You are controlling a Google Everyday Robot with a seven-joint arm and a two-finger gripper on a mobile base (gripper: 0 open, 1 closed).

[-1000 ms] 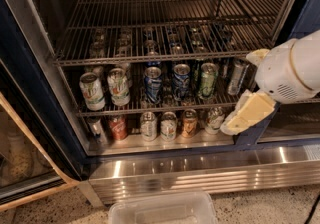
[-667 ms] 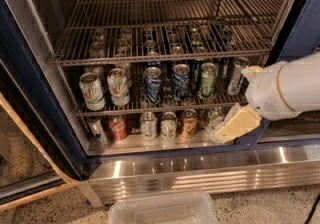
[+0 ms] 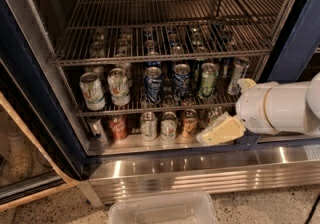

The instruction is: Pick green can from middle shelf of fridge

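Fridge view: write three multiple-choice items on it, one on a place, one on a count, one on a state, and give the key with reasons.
1. Where is the green can?
A. On the middle shelf, right of the blue cans
B. On the top rack
C. On the floor outside the fridge

2. How many blue cans stand in the middle shelf's front row?
A. None
B. Two
C. Five

3. What is the green can's state?
A. Lying on its side
B. Lifted in the hand
C. Upright, not gripped

Key:
1 A: it stands on the wire rack just right of the blue pair.
2 B: two blue cans stand side by side near the centre.
3 C: it stands upright, while the hand is lower right, at the bottom level, apart from it.
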